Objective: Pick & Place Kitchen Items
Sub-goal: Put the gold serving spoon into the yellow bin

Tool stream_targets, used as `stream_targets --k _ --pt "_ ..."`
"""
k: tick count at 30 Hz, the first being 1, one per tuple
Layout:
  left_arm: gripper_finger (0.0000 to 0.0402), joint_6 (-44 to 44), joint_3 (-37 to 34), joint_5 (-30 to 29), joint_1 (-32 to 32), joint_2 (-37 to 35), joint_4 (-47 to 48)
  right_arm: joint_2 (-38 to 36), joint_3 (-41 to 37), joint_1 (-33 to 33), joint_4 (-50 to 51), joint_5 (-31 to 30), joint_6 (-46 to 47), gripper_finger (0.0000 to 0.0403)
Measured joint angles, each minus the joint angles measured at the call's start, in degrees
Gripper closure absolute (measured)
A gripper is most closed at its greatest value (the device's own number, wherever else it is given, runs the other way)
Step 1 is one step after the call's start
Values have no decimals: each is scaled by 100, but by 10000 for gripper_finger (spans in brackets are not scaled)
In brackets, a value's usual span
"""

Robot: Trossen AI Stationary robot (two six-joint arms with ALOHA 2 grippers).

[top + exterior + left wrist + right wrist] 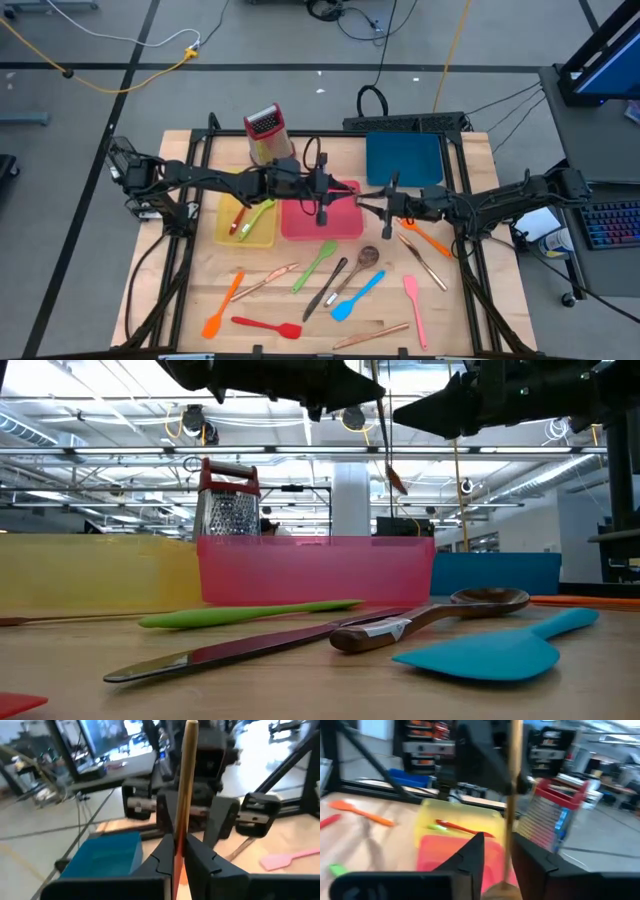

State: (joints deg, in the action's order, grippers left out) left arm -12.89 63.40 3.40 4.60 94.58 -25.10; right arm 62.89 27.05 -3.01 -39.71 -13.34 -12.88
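Observation:
A slim utensil with a wooden-coloured handle (187,775) and an orange-red lower part (397,482) stands upright in the air over the table's middle, by the pink tray's (300,225) right edge. My left gripper (178,852) reaches in from the left and is shut on it. My right gripper (497,855) faces it from the right, open, with a finger on either side of the same handle (512,795). I cannot tell whether the right fingers touch the handle. In the high view the two grippers meet tip to tip, left (345,190) and right (370,200). My left gripper pinches the utensil's handle (181,832) between its two fingers (160,860), just above the orange-red part. The fingers come in level from the table's left and lie across the handle. The utensil stands upright, lifted clear of the table and trays.
A yellow tray (225,235) holding a green and a red utensil sits left of the pink tray, a blue tray (404,158) at the far right, a box grater (265,135) behind them. Several utensils lie on the near half, among them a green spatula (315,265) and a blue one (357,296).

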Motion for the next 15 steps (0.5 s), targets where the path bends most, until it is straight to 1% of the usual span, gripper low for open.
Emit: stream_targets --k 3,6,9,11,13,15 --pt "382 24 0 -249 -2 -45 175 0 0 2 19 -516 -14 298" --pt "382 84 0 -590 -24 -118 441 2 0 3 158 -735 -25 289" --pt "382 143 0 -1070 -68 -158 692 2 0 2 217 -755 -44 283" --pt "380 150 -3 -1469 -108 -255 1023 4 0 2 285 -758 -129 282" --pt "376 145 -5 -1747 -157 -315 1136 4 0 2 271 -760 -215 283" --pt "377 161 -3 -1972 -221 -496 1510 4 0 2 272 -761 -283 284"
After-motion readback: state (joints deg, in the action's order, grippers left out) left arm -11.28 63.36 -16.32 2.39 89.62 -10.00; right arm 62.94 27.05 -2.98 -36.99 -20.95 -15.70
